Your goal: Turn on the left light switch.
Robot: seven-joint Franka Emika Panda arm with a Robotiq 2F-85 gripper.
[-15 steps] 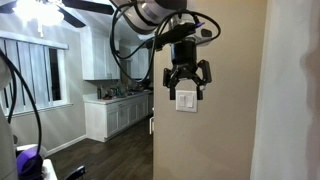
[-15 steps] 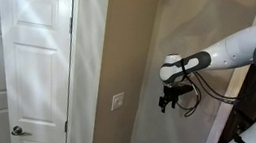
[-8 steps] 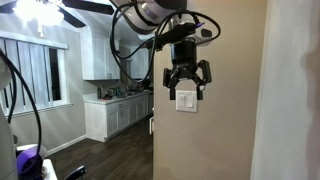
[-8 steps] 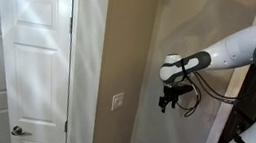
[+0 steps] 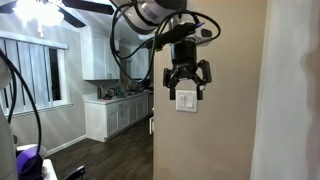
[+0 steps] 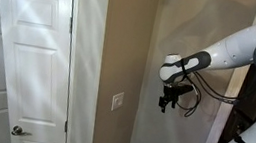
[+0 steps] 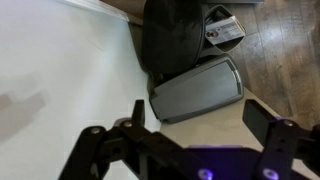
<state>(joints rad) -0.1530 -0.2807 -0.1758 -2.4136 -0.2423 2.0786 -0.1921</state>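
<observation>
Wrist view looks down past the gripper (image 7: 196, 112), whose 2 black fingers (image 7: 137, 114) stand far apart with nothing between them, so the jaws are wide and hold nothing. Below them lie a flat grey tray-like object (image 7: 196, 90), a black bag (image 7: 172, 35) and a wooden floor (image 7: 285, 50), with a pale wall (image 7: 60, 70) filling the left side. In an exterior view the gripper (image 5: 187, 90) hangs from the arm (image 5: 150, 14) with its fingers spread, and the white wall plate (image 5: 187, 103) shows between and just under the fingertips. The left light switch (image 5: 183, 102) sits in the left half of that plate, but it is too small to tell which way it is tipped. Seen from the side in an exterior view, the gripper (image 6: 167, 102) is apart from the beige wall, not touching it, and the wall plate (image 6: 118, 101) is mounted a little lower on the wall, to the right of a white panelled door (image 6: 29, 58). White kitchen cabinets (image 5: 115, 112) and a window (image 5: 30, 70) show in the room beyond the wall corner.
</observation>
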